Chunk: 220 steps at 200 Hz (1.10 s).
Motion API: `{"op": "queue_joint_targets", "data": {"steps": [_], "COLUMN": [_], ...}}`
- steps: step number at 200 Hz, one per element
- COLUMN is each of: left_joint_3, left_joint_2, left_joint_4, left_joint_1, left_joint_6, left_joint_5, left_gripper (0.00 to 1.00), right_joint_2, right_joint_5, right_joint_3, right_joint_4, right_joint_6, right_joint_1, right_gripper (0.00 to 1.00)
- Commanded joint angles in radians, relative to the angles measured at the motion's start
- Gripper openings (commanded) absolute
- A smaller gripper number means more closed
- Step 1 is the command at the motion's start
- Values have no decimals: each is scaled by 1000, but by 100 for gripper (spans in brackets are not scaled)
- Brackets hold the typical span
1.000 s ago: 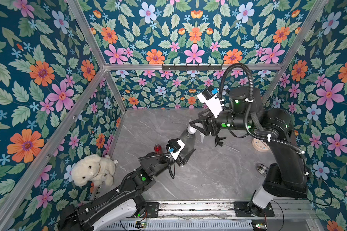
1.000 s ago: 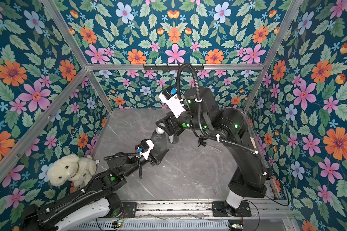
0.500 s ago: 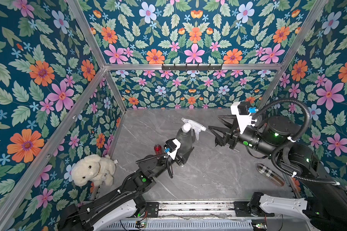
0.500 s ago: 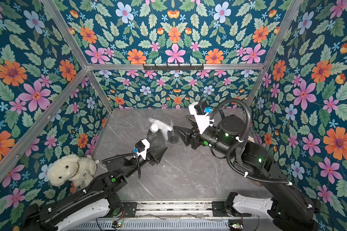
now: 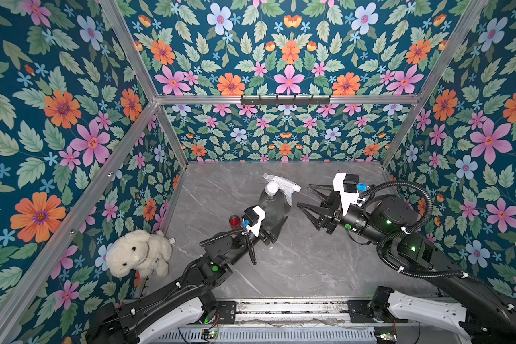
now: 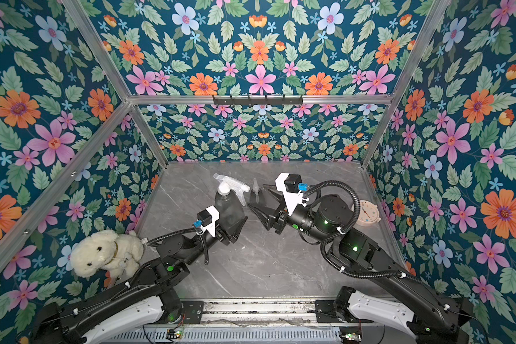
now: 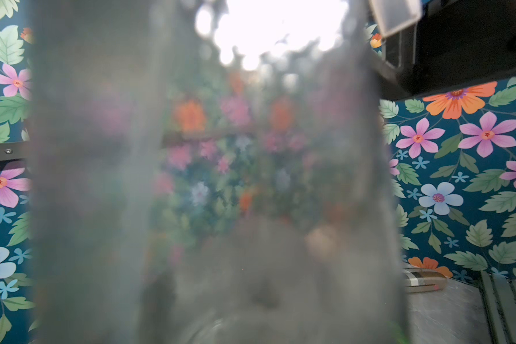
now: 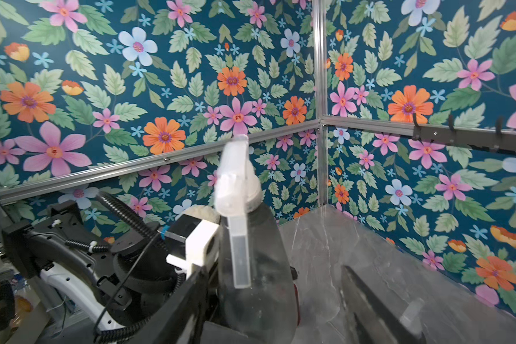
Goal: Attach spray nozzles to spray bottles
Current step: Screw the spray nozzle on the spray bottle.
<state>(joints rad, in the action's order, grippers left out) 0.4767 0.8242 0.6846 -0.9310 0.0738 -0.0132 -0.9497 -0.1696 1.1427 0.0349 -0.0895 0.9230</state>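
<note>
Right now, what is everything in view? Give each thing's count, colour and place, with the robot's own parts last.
grey spray bottle: 1, smoky translucent, mid-table, held
spray nozzle: 1, whitish, on that bottle's neck
second grey bottle: 1, translucent, partly hidden behind the right gripper
red bottle: 1, shiny red, beside the left gripper
plush toy: 1, cream, by the left wall
round object: 1, pale pink, by the right wall
plaid object: 1, beige check, on the table
hook rail: 1, black, back wall
table: 1, grey marble
left gripper: closed on the grey spray bottle
right gripper: open, empty, near the nozzle
</note>
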Motion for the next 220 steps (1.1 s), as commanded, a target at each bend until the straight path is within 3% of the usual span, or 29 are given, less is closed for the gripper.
{"op": "queue_joint_targets", "data": {"steps": [1,83,144,193,220], "left_joint_3": [-10,-47,-47,-47,-53], "left_joint_2": [3,3,3,9,7], "left_joint_4": [51,47,24,-12,-29], "left_joint_1": [0,0,0,0,0], "left_joint_6": [-11,-23,-28,-7,7], "left_joint_5": [-35,-104,-130,-138,-132], "left_gripper": [0,0,0,0,0], "right_joint_2": [-1,-72,-141,-196,-238], "right_joint_5": [-67,-121,-107,-54,-32], "right_joint_3": [-12,82,205,359,473], "right_joint_4": [64,-20,-189,-406,-578], "right_joint_6": [24,15,-22,-45,-50], "right_joint_1": [-1,0,0,-1,-1], "right_gripper": [69,65,35,2,0]}}
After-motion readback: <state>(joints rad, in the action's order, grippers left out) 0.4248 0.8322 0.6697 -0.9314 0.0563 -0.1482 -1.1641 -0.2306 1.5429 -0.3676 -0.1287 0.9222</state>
